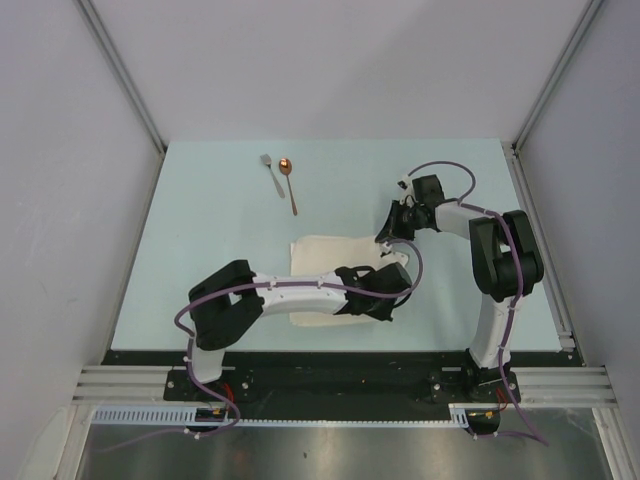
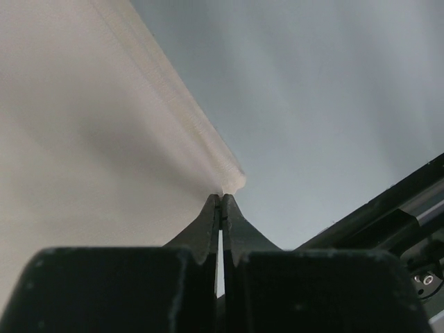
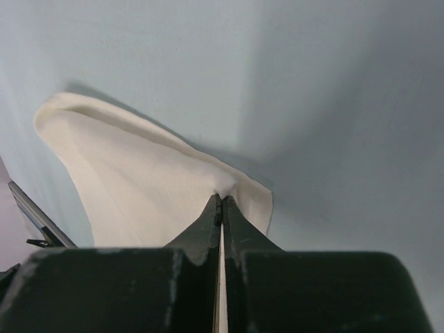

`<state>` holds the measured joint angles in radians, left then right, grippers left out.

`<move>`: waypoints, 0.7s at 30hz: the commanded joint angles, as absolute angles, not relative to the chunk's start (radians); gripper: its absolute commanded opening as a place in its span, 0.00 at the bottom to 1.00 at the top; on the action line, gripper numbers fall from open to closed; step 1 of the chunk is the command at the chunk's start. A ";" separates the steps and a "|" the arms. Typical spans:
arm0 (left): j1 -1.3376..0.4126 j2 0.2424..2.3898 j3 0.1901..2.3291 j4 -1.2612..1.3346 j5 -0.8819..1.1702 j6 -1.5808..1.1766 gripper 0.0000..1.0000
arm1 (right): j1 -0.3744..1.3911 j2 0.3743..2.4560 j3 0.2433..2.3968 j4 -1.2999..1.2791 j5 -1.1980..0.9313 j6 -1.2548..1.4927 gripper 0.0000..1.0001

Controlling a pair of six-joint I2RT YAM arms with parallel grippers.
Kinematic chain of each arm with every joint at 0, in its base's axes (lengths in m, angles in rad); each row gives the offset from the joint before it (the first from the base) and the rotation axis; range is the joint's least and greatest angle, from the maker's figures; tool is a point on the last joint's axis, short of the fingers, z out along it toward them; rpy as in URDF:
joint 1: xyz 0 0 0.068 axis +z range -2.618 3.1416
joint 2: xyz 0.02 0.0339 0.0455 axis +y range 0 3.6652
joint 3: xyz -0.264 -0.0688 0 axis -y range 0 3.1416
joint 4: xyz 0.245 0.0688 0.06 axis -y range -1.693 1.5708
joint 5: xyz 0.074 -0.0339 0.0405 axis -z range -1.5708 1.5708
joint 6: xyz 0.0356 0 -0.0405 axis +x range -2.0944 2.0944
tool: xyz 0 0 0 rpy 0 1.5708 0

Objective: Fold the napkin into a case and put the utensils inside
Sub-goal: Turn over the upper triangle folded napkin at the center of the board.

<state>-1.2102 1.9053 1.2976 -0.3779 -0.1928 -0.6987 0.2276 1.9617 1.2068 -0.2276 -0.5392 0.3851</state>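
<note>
The cream napkin (image 1: 325, 255) lies mid-table, partly under my left arm. My left gripper (image 1: 402, 274) is shut on the napkin's near right corner; in the left wrist view the jaws (image 2: 222, 197) pinch a thick cloth edge (image 2: 104, 139). My right gripper (image 1: 386, 240) is shut on the far right corner, and in the right wrist view its tips (image 3: 222, 199) bite into a raised fold of the napkin (image 3: 139, 173). The silver fork (image 1: 271, 172) and the copper-bowled spoon (image 1: 289, 180) lie side by side on the table beyond the napkin, away from both grippers.
The pale blue table top (image 1: 200, 230) is bounded by white walls and metal rails at the left (image 1: 135, 240) and right (image 1: 540, 240). My left arm (image 1: 300, 292) lies across the near part of the napkin.
</note>
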 commanded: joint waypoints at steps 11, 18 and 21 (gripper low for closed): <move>-1.203 1.907 1.322 -0.285 -0.112 -0.715 0.14 | 0.114 1.617 0.922 -0.324 -0.580 0.446 0.50; -1.096 1.747 1.279 -0.250 -0.025 -0.672 0.56 | 0.184 1.338 0.657 -0.294 -0.603 0.509 0.43; -0.975 1.778 1.385 -0.332 0.035 -0.588 0.50 | 0.286 1.212 0.605 -0.362 -0.493 0.521 0.33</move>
<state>-1.1027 1.8107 1.2823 -0.3016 -0.0326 -0.6838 0.1921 1.3285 0.6365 -0.3351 -0.5854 0.4892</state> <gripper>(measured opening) 0.530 0.412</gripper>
